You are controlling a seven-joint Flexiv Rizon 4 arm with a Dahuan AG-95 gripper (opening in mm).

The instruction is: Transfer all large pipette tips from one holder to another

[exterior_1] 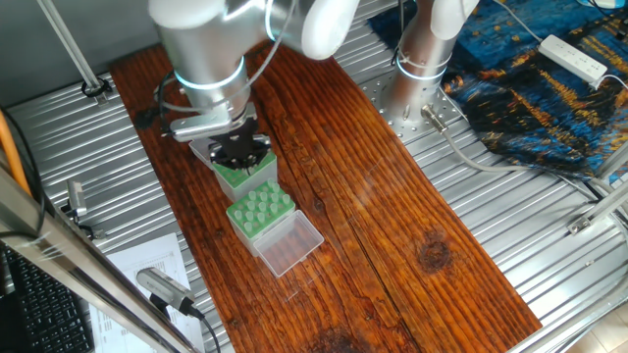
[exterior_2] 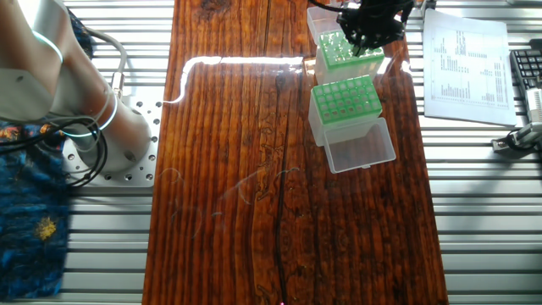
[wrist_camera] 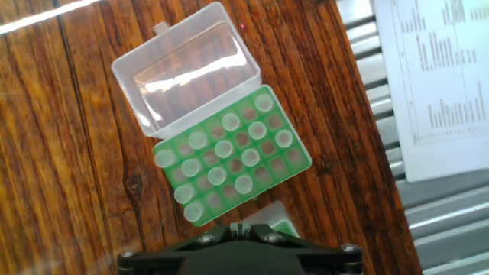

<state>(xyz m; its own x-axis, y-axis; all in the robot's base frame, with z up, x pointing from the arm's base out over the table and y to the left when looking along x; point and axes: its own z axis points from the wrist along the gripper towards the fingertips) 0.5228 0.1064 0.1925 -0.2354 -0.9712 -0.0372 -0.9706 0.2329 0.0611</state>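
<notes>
Low in the hand view sits the gripper (wrist_camera: 238,248), over the second rack (wrist_camera: 277,226) at the bottom edge; whether its jaws are parted I can't tell. Mid-frame, the large pipette tips (wrist_camera: 223,148) stand scattered in the green rack (wrist_camera: 299,162), its clear lid (wrist_camera: 186,70) open beyond. Risk: an off-centre descent could jam a tip against the hole's rim.

Bright, even indoor light in all three views. Strong white glare streak on the glossy wooden table (exterior_2: 229,169) in the other fixed view (runs left to right near the top), plus a glare sliver top left in the hand view. Soft shadow under the arm (exterior_1: 211,59) in one fixed view. Hand view sharp mid-frame; gripper (wrist_camera: 238,252) at the bottom edge dark, slightly soft.
</notes>
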